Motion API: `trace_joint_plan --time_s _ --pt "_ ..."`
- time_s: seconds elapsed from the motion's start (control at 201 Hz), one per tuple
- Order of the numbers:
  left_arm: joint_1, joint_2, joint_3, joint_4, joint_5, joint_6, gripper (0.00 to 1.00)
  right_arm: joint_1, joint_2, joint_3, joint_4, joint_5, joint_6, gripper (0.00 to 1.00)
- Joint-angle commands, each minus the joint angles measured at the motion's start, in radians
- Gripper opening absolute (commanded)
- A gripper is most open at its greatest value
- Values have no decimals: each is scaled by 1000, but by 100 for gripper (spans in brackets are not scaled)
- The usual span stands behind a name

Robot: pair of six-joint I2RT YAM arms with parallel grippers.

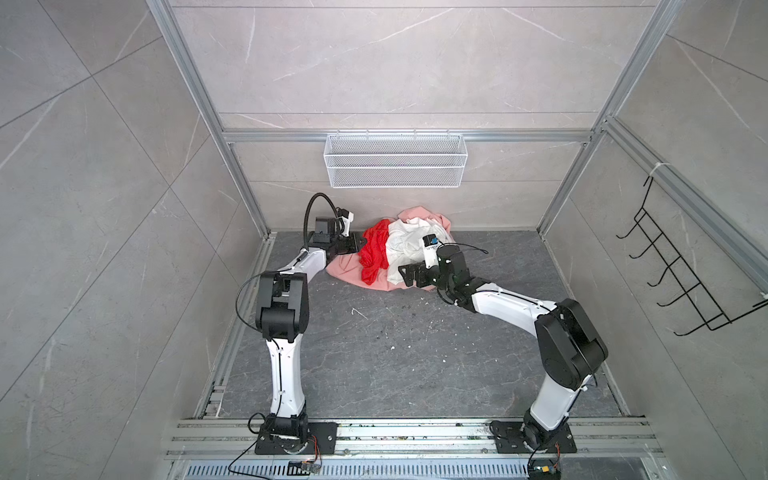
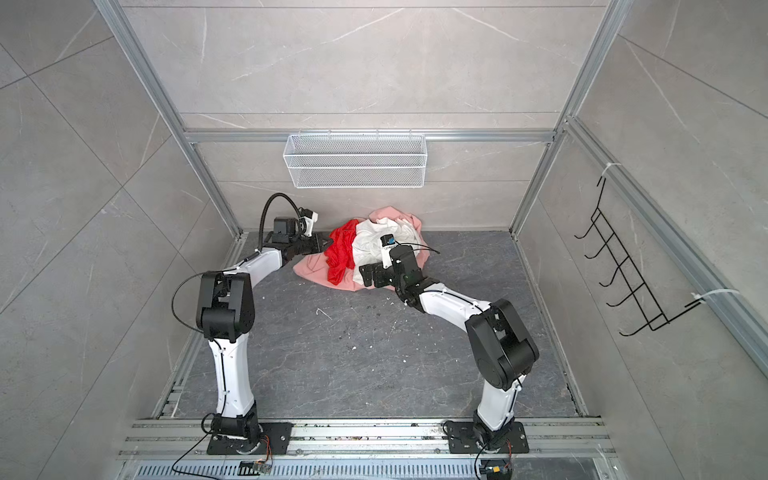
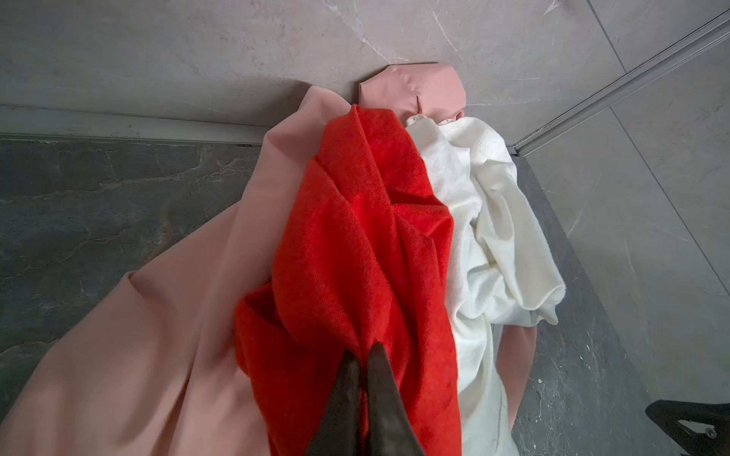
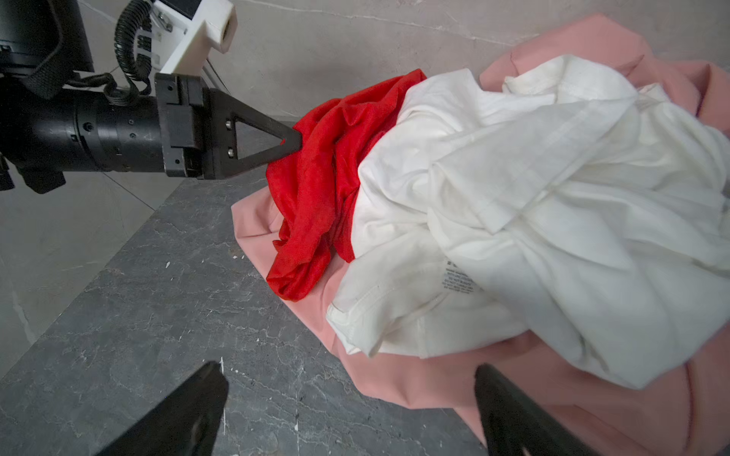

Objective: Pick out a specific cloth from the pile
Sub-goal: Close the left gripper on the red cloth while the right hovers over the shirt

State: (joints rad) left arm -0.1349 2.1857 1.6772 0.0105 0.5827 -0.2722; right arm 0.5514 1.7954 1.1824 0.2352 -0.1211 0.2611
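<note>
The left gripper (image 3: 363, 348), jaws pressed together, is pinching the left edge of the cloth (image 3: 355, 237), which is lying wall-to-front on the pile (image 1: 345, 270), crosswise to its reach, while the right gripper (image 4: 347, 369) is hovering spread, farther off.

Left pincer (image 4: 295, 144) tight on the red cloth (image 4: 312, 189) of the pile (image 4: 493, 217), right pincer (image 4: 347, 369) wide apart.
</note>
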Motion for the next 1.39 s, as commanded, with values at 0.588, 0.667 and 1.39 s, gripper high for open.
trace_joint_plan --time_s 0.588,0.667,1.39 --pt "-1 -124 -20 108 51 -71 0 20 6 35 -29 11 9 99" --pt "-3 -130 -20 113 51 -71 0 20 5 35 -31 11 9 100" --pt "-9 -171 -17 125 57 -94 0 20 -3 37 -34 21 3 100"
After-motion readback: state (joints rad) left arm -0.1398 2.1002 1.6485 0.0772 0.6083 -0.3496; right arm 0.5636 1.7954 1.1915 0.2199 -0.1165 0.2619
